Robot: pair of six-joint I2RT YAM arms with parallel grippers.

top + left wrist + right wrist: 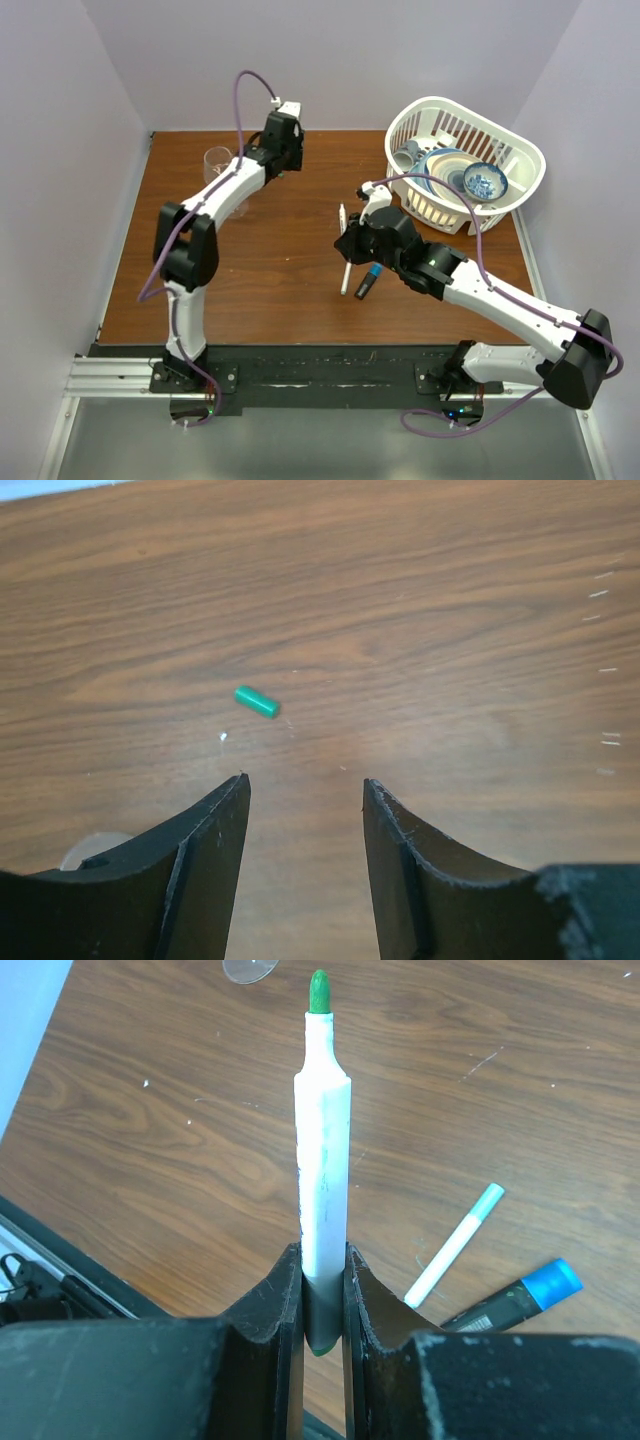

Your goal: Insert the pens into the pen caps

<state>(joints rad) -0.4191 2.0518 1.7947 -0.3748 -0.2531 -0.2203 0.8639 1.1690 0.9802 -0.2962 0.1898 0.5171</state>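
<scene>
The left gripper (305, 785) is far out over the brown table (280, 270), at about 11 o'clock in the top view. Its two fingers are apart and there is nothing between them. In the left wrist view a little green cap (257, 701) lies flat on the wood. It is near the fingertips, at about 11 o'clock from the gap, and it does not touch them. A clear glass (215, 165) stands just beside the left arm, at about 9 o'clock from the gripper.

The right gripper (322, 1257) is near the middle of the table. Its fingers are squeezed tight on a white pen (324, 1150). The pen sticks straight out past the fingers, and its green tip points to 12 o'clock in the right wrist view.

A second white pen (452, 1247) with a pale blue-green tip lies on the table at about 3 o'clock from the gripper in the right wrist view. A black marker (495, 1307) with a bright blue end lies just beside it, a bit more toward 4 o'clock. The two do not touch.

A white basket (440, 101) with bowls in it sits at about 2 o'clock on the table, well apart from the pens.
</scene>
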